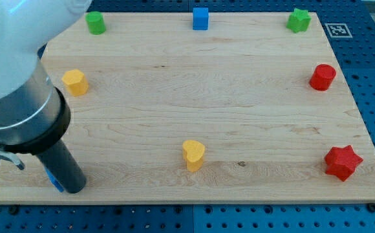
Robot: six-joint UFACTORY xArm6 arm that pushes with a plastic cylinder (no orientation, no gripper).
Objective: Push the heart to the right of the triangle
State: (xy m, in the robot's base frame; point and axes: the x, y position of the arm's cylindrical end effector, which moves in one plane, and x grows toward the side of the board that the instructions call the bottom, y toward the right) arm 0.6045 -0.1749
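The yellow heart (193, 155) sits on the wooden board (194, 97) at the lower middle. My tip (74, 189) is at the board's lower left, far to the left of the heart and not touching it. A small blue block (53, 180) shows just left of the rod's lower end. It is mostly hidden by the rod, so I cannot make out its shape. No other block in view reads as a triangle.
A yellow block (75, 82) lies at the left. A green cylinder (96, 22), a blue cube (201, 18) and a green star (299, 21) line the top edge. A red cylinder (322, 77) and a red star (342, 162) are at the right.
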